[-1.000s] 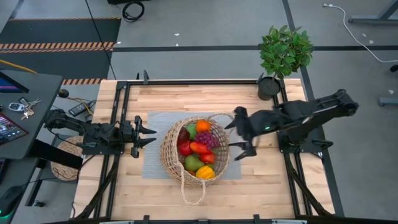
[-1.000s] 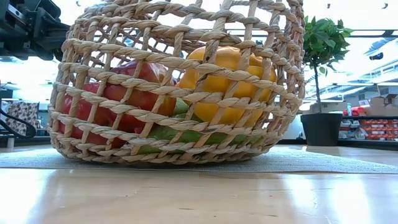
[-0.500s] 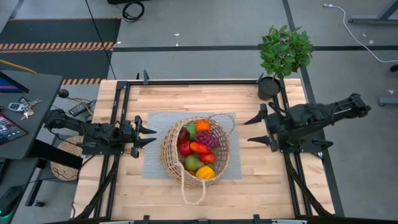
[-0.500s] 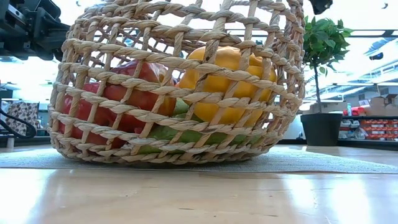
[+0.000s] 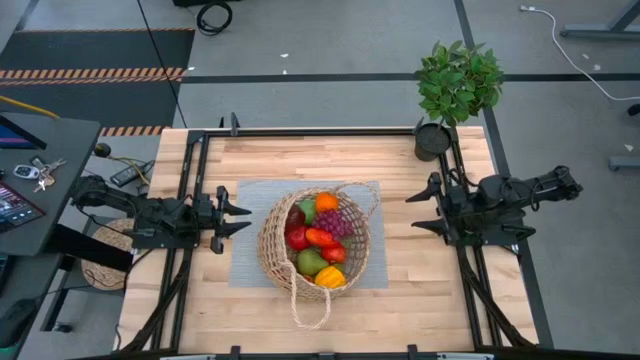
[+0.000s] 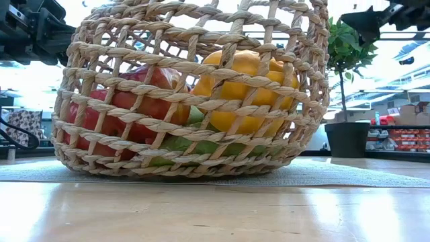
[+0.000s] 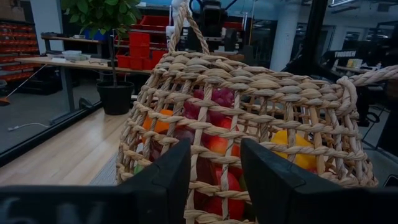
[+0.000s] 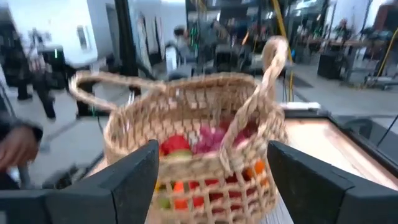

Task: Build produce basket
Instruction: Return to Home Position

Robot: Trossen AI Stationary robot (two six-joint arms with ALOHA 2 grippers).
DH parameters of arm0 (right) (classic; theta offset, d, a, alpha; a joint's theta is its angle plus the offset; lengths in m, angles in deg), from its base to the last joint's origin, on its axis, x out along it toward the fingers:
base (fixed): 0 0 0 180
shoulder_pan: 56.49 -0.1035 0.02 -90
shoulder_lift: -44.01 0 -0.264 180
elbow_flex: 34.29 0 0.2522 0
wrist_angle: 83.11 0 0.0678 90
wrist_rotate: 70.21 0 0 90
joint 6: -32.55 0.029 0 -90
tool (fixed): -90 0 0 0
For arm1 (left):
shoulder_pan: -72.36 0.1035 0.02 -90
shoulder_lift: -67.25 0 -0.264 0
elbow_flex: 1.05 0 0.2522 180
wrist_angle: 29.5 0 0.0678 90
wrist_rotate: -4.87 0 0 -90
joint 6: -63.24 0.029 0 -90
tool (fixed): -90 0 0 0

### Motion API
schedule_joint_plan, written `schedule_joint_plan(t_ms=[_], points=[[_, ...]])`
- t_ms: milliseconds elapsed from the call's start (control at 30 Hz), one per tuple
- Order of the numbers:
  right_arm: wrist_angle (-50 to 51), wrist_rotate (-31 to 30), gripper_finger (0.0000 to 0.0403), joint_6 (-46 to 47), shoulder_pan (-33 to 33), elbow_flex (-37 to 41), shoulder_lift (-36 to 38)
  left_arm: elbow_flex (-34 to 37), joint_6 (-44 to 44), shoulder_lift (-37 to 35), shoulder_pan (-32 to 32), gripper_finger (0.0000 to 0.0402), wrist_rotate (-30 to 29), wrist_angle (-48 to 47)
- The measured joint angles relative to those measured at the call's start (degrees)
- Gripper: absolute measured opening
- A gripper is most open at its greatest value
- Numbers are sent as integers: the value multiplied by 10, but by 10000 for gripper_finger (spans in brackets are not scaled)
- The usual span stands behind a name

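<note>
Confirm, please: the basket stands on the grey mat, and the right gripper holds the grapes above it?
No. The high view shows the right gripper open and empty, beside the basket on its mat; the grapes lie inside the basket. The left gripper sits opposite.

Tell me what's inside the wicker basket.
From above, the basket holds an orange, purple grapes, red pieces, two green pieces and a yellow piece. Whatever lies beneath that top layer is covered, and the basket's floor cannot be seen.
</note>
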Motion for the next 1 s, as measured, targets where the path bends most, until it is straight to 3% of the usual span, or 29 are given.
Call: schedule_joint_plan(t_ms=[133, 267, 400, 600, 1000], points=[[-43, -11, 296, 0, 6, 25, 41, 0, 0, 0, 0, 145, 0, 0], [-183, -97, 287, -13, 18, 63, 54, 0, 0, 0, 0, 150, 0, 0], [-259, -47, 281, -27, 23, 112, 52, 0, 0, 0, 0, 151, 0, 0], [-363, -78, 276, -46, 23, 191, 54, 0, 0, 0, 0, 145, 0, 0], [-358, -101, 274, -42, 24, 189, 54, 0, 0, 0, 0, 150, 0, 0]])
